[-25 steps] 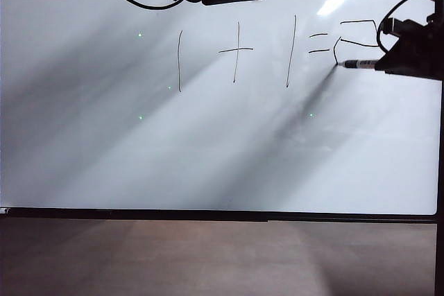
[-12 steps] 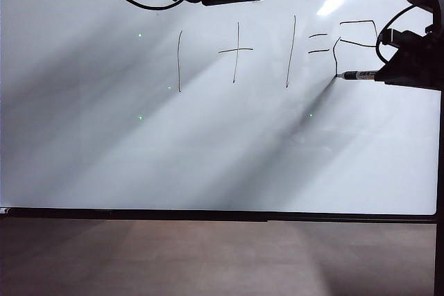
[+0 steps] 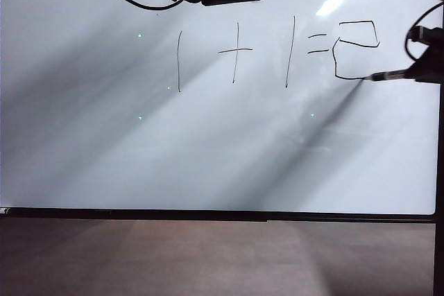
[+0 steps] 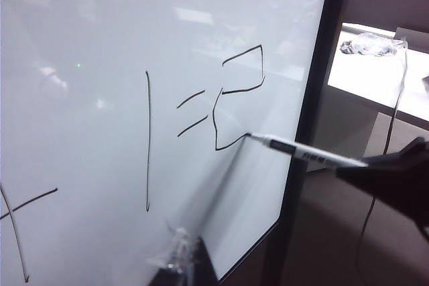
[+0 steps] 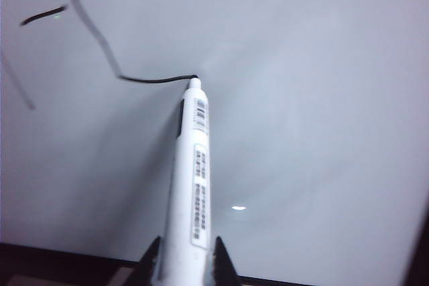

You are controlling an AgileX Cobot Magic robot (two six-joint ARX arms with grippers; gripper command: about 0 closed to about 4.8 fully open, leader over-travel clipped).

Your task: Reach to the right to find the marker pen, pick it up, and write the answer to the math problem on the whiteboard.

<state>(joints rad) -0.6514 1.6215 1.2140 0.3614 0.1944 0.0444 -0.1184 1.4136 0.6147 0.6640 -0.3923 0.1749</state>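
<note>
Since a second ago the marker pen (image 3: 388, 75) tip has run down and rightward along the bottom of the answer (image 3: 355, 49); base stroke now under way, so the 2 looks nearly done; right gripper (image 3: 427, 68) at the whiteboard (image 3: 208, 157) right edge, the math problem (image 3: 236, 53) to its left.
Left wrist view: tip touching the board at the stroke's end; left gripper shut and empty.
Right wrist view: right gripper's fingers (image 5: 149, 266) clamped on the pen barrel.
</note>
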